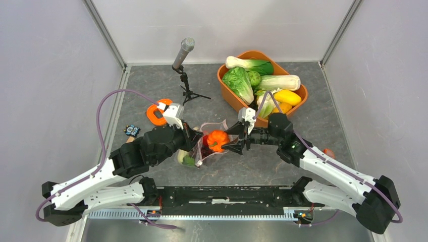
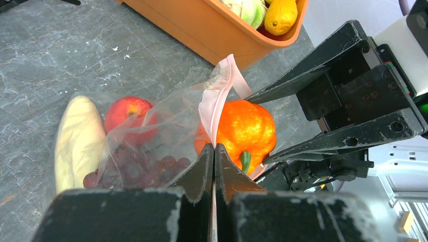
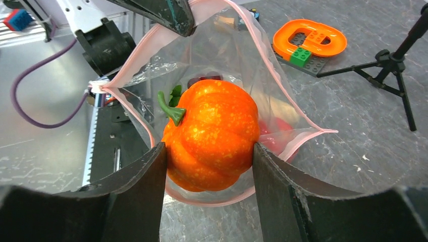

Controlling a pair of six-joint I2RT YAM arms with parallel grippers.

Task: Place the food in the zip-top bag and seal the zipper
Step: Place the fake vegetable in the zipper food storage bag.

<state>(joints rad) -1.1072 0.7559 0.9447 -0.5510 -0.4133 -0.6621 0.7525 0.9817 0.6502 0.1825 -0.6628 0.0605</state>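
- Left gripper (image 2: 214, 154) pressed together, pinching bag (image 2: 166, 113) rim at zipper (image 2: 214, 108);
- Right gripper (image 3: 208, 154) clamps pumpkin (image 3: 212, 126) in bag mouth;
- Apple (image 2: 128, 113), grapes (image 2: 139, 169) inside; bag at surface (image 1: 252, 171) centre, tub (image 2: 202, 30) at 1 o'clock.

clear bag (image 3: 227, 55) open, orange pumpkin (image 3: 209, 136) at mouth

**Pale walls around a grey stone-look table**

Plain white wall panels (image 1: 45, 65) close in the left, back and right sides. The light is even and the shadows are soft. Slim metal posts (image 1: 105, 33) run up the two back corners. The table top (image 1: 146, 85) is dark grey, veined like marble and flecked with pale specks. A black rail (image 1: 227, 194) with a toothed silver strip (image 1: 202, 214) crosses its near edge.
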